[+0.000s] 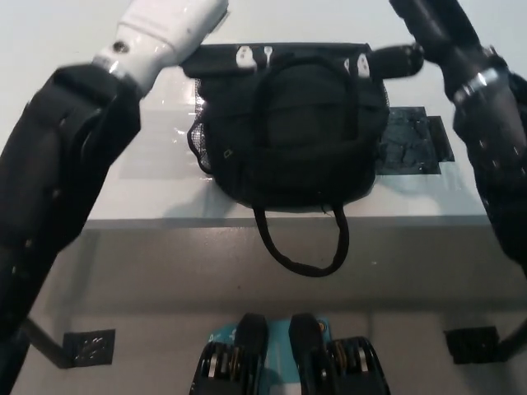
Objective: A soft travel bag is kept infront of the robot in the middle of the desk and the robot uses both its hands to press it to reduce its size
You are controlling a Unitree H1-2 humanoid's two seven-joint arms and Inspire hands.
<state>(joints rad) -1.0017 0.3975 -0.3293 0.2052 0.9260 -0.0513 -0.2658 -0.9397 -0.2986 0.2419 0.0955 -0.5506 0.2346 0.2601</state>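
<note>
A black soft travel bag point(288, 140) lies in the middle of the white desk point(49, 49), one carry handle point(300, 263) hanging over the front edge. My white left hand point(169, 29) reaches in from the upper left, its dark thumb in the air above the bag's far top edge. From the upper right comes my black right hand point(432, 37), with its thumb in the air above the same far edge. Both hands are open and held above the bag without touching it. The bag's far rim is partly hidden under them.
A dark patch of tape point(416, 140) lies on the desk right of the bag, and a clear glossy patch point(160, 140) left of it. The desk's front edge point(165, 224) runs across the middle; below it is grey floor.
</note>
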